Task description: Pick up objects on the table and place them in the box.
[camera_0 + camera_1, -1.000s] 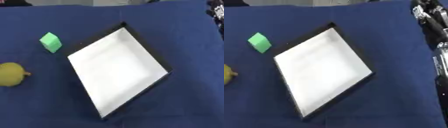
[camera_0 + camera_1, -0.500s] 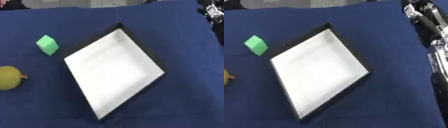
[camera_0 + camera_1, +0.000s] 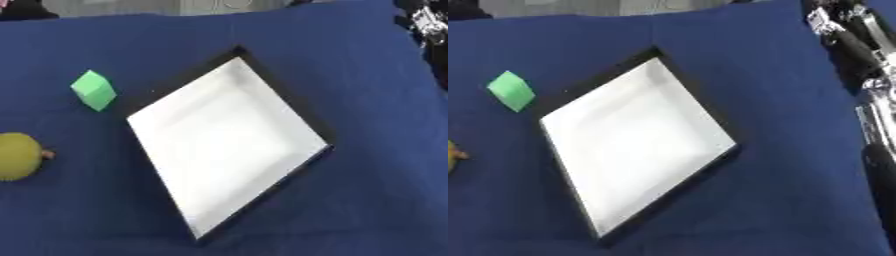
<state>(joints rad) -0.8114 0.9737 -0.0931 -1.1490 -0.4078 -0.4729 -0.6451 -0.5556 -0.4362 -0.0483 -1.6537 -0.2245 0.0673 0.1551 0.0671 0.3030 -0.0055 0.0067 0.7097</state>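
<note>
You are sitting at the very start, by my read: the shallow white box with the black rim point(image 3: 262, 95) is lying empty in the middle of the dark blue cloth-covered table point(image 3: 350, 75), and nothing is being carried. Both objects are waiting well apart from the box wall at its 9 o'clock side: the small green cube point(image 3: 93, 90) toward 10 o'clock, the round yellow-green fruit with a brown stem point(image 3: 17, 156) toward 9 o'clock at the view's left edge. Your right hand point(image 3: 837, 22) is showing at 2 o'clock from the box, up in the right eye view's top corner, touching neither object; whether its fingers are spread or curled, I cannot tell. The left hand is not showing anywhere. Next move probably calls for reaching across to the cube or fruit, likelier with the left arm, since both are lying on that side.
</note>
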